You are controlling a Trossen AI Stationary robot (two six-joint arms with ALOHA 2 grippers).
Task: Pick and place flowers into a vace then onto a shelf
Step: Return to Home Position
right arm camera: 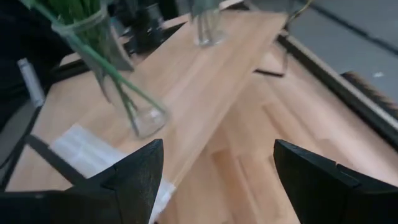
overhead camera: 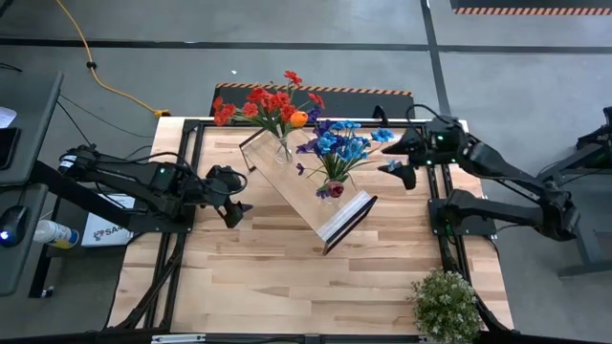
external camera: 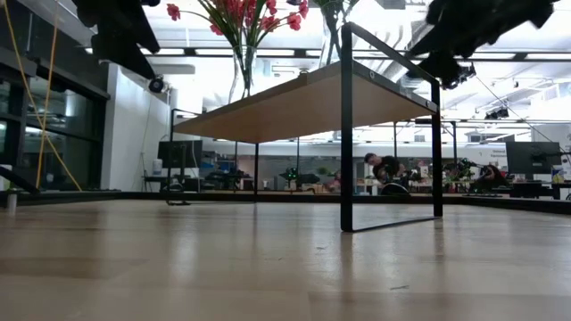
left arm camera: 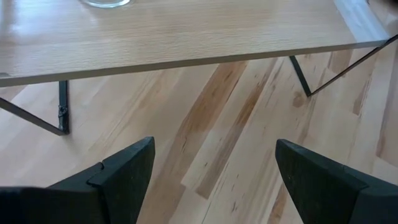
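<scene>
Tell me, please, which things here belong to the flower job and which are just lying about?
Of the job: red and orange flowers and blue and purple flowers, in clear vases on the shelf; left gripper and right gripper, both open.

Lying about: potted plant at the table's corner, yellow cable on the floor, bottle.

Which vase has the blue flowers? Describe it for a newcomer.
Find the light-wood shelf lying diagonally in the middle of the table. Two clear vases stand on it; the blue-flower vase is the one nearer the shelf's white end. Its blooms are blue and purple, while the other vase carries red and orange ones.
</scene>
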